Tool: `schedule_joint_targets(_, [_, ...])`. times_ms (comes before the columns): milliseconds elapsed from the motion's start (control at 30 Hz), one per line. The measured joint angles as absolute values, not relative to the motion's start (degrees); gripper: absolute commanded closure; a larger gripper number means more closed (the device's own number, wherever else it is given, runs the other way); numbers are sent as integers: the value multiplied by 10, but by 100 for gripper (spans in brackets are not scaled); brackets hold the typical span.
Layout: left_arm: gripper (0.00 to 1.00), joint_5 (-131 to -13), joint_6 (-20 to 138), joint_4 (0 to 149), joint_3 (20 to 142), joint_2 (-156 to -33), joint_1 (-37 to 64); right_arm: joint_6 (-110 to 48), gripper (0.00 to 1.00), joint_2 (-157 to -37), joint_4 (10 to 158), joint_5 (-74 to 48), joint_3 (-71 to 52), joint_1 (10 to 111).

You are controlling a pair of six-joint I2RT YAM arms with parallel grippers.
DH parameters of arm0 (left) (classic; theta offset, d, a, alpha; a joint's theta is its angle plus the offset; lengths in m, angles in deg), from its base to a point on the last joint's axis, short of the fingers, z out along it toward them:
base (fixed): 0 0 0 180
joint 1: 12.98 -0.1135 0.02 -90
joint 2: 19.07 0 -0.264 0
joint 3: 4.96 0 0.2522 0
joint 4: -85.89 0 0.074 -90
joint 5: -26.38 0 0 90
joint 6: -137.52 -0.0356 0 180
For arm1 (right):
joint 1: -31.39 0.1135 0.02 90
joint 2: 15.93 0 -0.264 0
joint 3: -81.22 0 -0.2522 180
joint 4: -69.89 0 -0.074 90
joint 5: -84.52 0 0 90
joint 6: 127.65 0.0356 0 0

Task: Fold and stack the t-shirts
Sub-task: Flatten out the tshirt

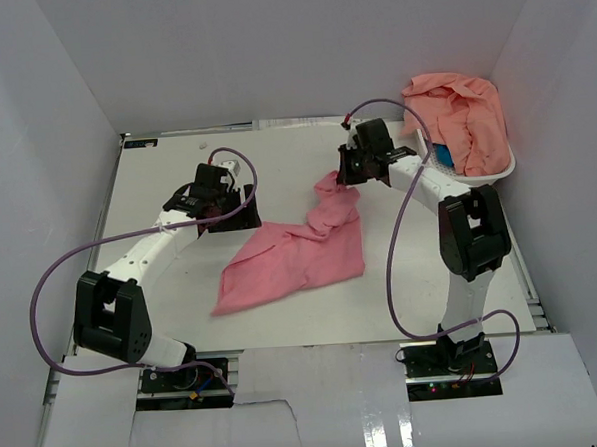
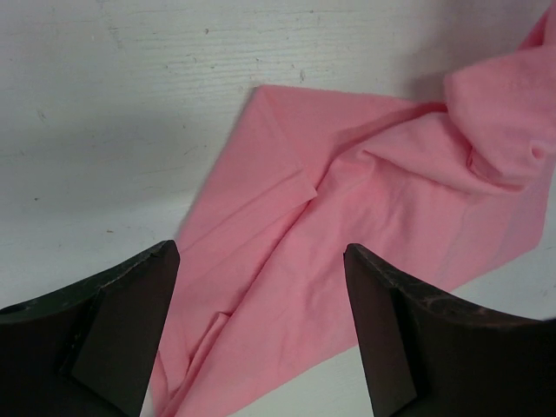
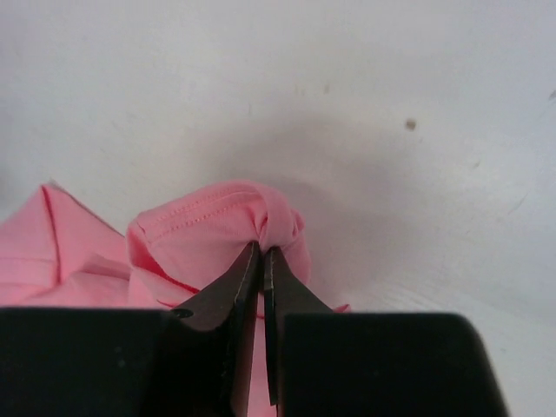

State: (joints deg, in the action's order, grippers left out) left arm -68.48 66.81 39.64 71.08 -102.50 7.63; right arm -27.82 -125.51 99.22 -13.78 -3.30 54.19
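**Top external view.** We count one rose-pink cloth t-shirt point(image 1: 295, 254) lying crumpled on the white counter point(image 1: 183, 320) between two arms. The right fingers point(image 1: 348, 173) hold its far, bunched end. The left fingers point(image 1: 243, 214) hover by its left edge. One white plastic slotted basket point(image 1: 498, 168) at far right carries a salmon-peach heap of t-shirts point(image 1: 458, 115); we cannot count them.

**Left wrist view.** The left fingers point(image 2: 130, 321) are spread apart and empty above a creased border of the t-shirt point(image 2: 347, 217). We judge they should descend onto a single outer corner, not the doubled crease.

**Right wrist view.** The right fingers point(image 3: 263, 269) are pressed together on a stitched fold of the t-shirt point(image 3: 200, 234). We judge both arms should then draw apart gently, flattening the cloth before any fold.
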Motion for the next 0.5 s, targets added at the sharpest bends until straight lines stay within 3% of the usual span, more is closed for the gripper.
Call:
schedule_joint_targets(67, [12,-685,668,396,711,-1023,76,-266,92,-1251,978,-135,-9,533])
schedule_joint_targets(100, [12,-685,668,396,711,-1022,76,-259,80,-1248,970,-133,-6,528])
schedule_joint_targets(233, [12,-683,668,396,710,-1015,76,-237,54,-1245,954,-132,-11,506])
schedule_joint_targets(300, [12,-682,668,396,710,-1013,76,-231,35,-1245,946,-132,-26,498])
schedule_joint_targets(367, [12,-681,668,396,710,-1012,76,-227,29,-1245,937,-131,-50,498])
schedule_joint_targets(500, [12,-681,668,397,710,-1011,77,-229,28,-1245,940,-131,-87,501])
